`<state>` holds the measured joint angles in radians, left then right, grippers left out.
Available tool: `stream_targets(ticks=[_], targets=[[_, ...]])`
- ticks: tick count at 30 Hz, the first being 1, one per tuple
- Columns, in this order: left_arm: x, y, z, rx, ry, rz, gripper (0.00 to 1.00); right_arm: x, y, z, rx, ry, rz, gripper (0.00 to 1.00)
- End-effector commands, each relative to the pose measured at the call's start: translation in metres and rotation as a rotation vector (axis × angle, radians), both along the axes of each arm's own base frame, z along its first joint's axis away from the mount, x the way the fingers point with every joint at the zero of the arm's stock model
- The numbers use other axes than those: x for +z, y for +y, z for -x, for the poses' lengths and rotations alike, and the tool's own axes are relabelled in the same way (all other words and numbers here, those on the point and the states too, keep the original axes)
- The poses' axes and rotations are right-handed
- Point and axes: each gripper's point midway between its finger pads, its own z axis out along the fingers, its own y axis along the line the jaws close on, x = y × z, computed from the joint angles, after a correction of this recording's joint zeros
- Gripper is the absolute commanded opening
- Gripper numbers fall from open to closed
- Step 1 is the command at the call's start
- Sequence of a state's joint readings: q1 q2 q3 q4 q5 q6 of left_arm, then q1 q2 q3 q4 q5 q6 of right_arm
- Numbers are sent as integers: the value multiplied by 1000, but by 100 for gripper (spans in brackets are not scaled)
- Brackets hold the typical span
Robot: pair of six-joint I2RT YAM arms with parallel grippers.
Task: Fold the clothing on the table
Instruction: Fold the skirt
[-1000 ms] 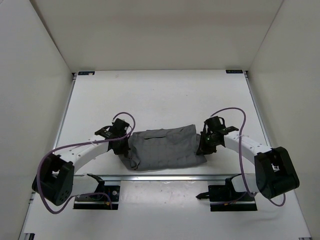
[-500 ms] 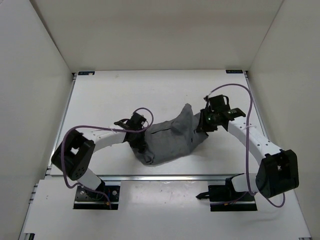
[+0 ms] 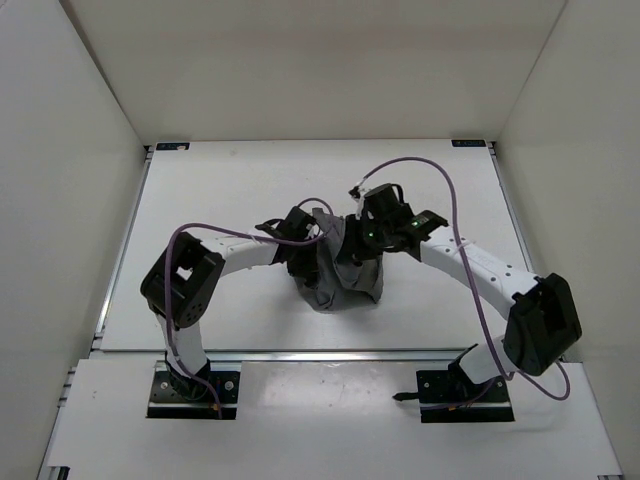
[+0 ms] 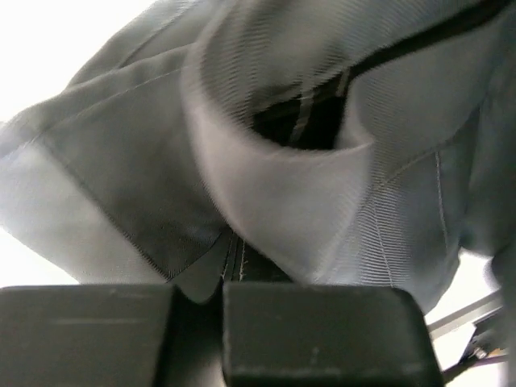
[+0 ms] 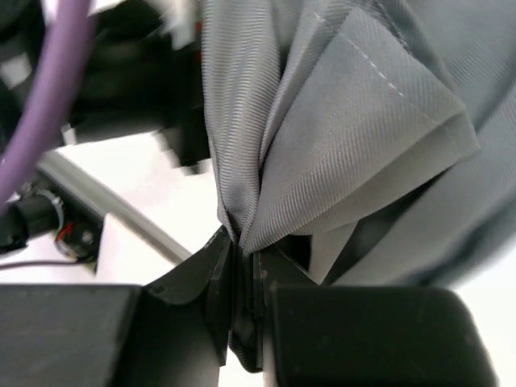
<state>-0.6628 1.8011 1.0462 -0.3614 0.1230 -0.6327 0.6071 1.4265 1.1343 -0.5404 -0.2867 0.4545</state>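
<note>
**Operator:** Where does the clothing sit against my grippers?

**Observer:** Your left gripper and right gripper stand close together over the middle of the table. The clothing hangs bunched between and below them. From above you cannot tell whether its lower end rests on the table.

**Operator:** Are both clamped on it?

**Observer:** Yes. Your left jaws are pressed together on a seamed edge of the grey cloth. Your right jaws pinch a gathered fold, parted only by the fabric.

**Operator:** And the surface, the room?

**Observer:** You have a matte white table with a metal rail along its side and black corner brackets. Plain white walls close it in. Purple cables loop over both arms.

**Operator:** What do the wrist cameras add?

**Observer:** The overhead view hides each pinch under the gripper bodies. Your left wrist view shows cloth running down between the black fingers, with a dark opening above. Your right wrist view shows stitched pleats fanning out from its fingers.
</note>
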Motion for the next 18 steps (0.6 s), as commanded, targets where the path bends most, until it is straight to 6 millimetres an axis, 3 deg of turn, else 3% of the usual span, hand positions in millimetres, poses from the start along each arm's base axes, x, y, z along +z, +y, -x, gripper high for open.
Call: stream_targets(ticks=[1,6,12,13,15,18], targets=[[-5,-9,-7,-39,0,-1,0,-1,36,3,47,15,-82,0],[-13,-9,-2,-40,28,19,0,-10,65,15,94,55,-169,1],[-20,2,11,-43,49,30,0,-34,70,3,72,93,-124,0],[-21,5,11,-38,52,33,0,-30,76,2,80,92,-144,7],[-20,7,14,-33,57,44,0,-22,79,-3,80,91,-176,42],[-20,14,11,-23,56,52,0,10,76,-17,61,18,-195,69]])
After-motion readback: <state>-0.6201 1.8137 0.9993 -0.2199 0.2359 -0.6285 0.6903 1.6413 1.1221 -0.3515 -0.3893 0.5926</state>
